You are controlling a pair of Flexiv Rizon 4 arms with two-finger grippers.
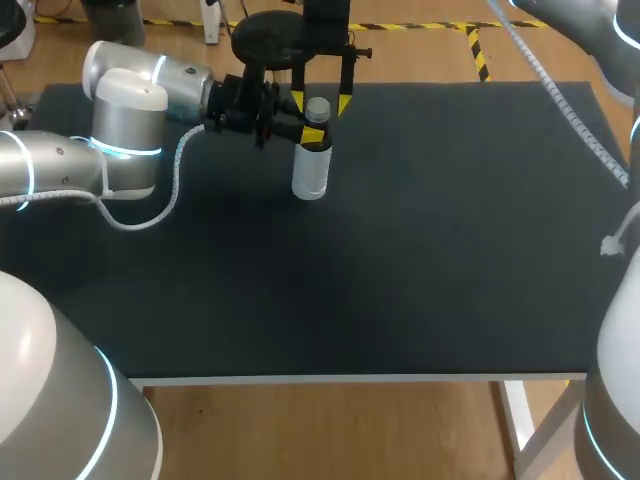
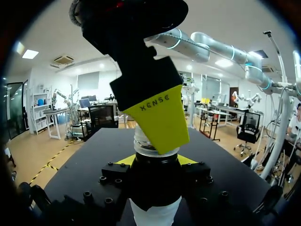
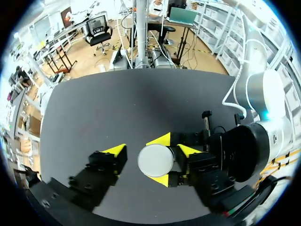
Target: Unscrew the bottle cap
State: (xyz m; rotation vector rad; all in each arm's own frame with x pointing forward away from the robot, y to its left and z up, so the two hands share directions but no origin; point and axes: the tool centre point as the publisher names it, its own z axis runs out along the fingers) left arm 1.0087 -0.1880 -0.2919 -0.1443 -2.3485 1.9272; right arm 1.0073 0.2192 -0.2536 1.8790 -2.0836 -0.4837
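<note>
Right gripper (image 3: pixel 151 151) hangs open astride the white cap (image 1: pixel 318 108), one finger closer than the other | left gripper (image 2: pixel 155 161) clamps the clear bottle (image 1: pixel 310 175) upright near the black table's (image 1: pixel 450 250) far edge | risk: closing off-centre may tilt the bottle or twist it in the clamp.

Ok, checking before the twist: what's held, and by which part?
The left gripper holds the clear plastic bottle just under its pale round cap; the right gripper holds nothing.

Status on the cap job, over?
Left claw shut on bottle, below cap. Right claw open, straddling cap. Bottle upright, cap on. Nothing blocking.
</note>
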